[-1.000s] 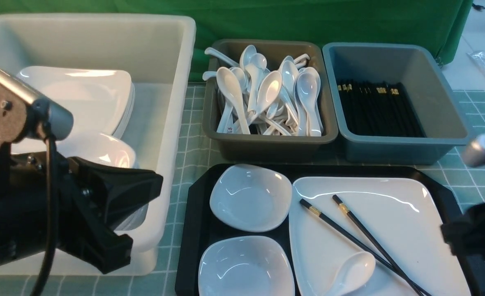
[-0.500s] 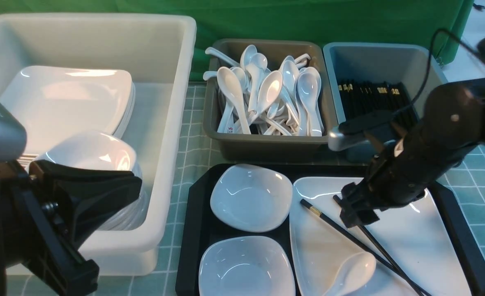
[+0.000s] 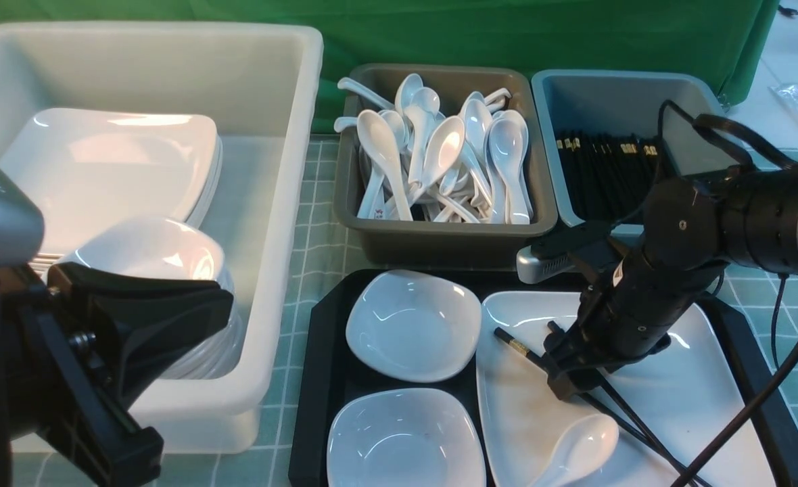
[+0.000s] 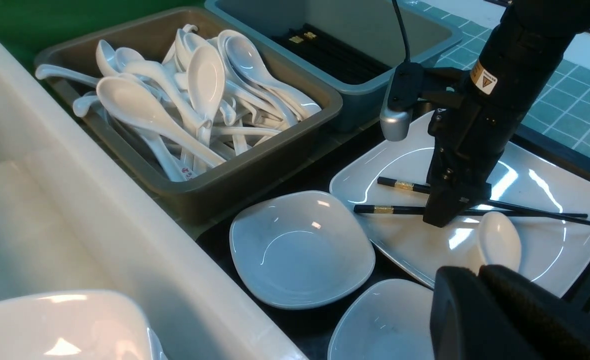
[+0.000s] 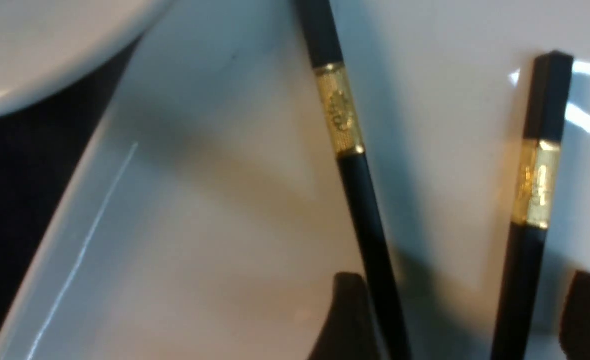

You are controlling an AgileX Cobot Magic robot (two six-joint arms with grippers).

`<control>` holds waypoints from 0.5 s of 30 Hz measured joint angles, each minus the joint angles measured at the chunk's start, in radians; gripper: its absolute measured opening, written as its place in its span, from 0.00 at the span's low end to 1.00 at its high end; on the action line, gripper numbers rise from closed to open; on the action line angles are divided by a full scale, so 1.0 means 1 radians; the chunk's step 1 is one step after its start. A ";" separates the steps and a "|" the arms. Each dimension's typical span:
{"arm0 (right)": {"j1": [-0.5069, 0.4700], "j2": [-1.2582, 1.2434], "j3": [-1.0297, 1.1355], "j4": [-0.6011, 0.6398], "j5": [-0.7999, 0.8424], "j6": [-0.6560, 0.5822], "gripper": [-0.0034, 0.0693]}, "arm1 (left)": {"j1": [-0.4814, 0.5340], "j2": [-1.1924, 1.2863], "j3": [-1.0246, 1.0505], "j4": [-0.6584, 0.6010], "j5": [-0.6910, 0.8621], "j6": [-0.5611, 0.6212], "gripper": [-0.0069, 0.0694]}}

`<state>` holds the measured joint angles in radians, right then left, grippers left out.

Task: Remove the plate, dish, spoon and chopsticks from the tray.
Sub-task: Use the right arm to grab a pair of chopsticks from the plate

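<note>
Front view shows the right claw low over the plate, which fills the right half of the tray at the near edge of the counter. The chopsticks lie slantwise on that plate, thick ends toward the far edge. The spoon rests near the plate's near edge. Right wrist view settles the claw's state: it is spread wide and grasping nothing, with one finger outside each stick, so both lie between the fingers just past their gold bands.

The step in hand looks like the pick-up of the chopsticks. To do it well, the fingertips should sink until they meet the glossy plate, or a stick will slip under a pad. Closing should be slow, so the two sticks roll together rather than skid or cross. The grip sits close to the thick ends, so the long thin ends will probably droop. A straight lift suits best, high enough to clear the spoon. The sticks run close by its bowl; whether they touch I cannot tell. The likely drop place is the grey-blue tub at the far edge, which holds similar sticks.

The left claw is clenched, empty, and well apart at the near left. Two small dishes sit on the tray's left half.
</note>
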<state>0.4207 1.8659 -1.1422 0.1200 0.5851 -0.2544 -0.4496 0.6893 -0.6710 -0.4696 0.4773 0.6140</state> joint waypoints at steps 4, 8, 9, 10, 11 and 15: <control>0.000 0.002 -0.001 -0.009 -0.006 -0.023 0.62 | 0.000 0.000 0.000 0.000 -0.001 0.000 0.11; 0.000 0.002 -0.001 -0.008 -0.007 -0.032 0.36 | 0.000 0.000 0.000 0.000 -0.001 0.000 0.11; 0.000 0.003 -0.001 -0.004 0.000 -0.053 0.25 | 0.000 0.000 0.000 0.000 -0.001 0.000 0.11; 0.000 0.003 -0.001 -0.004 0.001 -0.054 0.25 | 0.000 0.000 0.000 0.000 -0.001 0.000 0.11; 0.001 0.003 -0.001 -0.003 0.006 -0.068 0.25 | 0.000 0.000 0.000 0.000 -0.001 0.000 0.11; 0.002 -0.010 -0.001 0.001 0.036 -0.095 0.26 | 0.000 0.000 0.000 0.000 -0.001 0.000 0.11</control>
<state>0.4229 1.8557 -1.1432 0.1207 0.6209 -0.3492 -0.4496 0.6893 -0.6710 -0.4696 0.4765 0.6140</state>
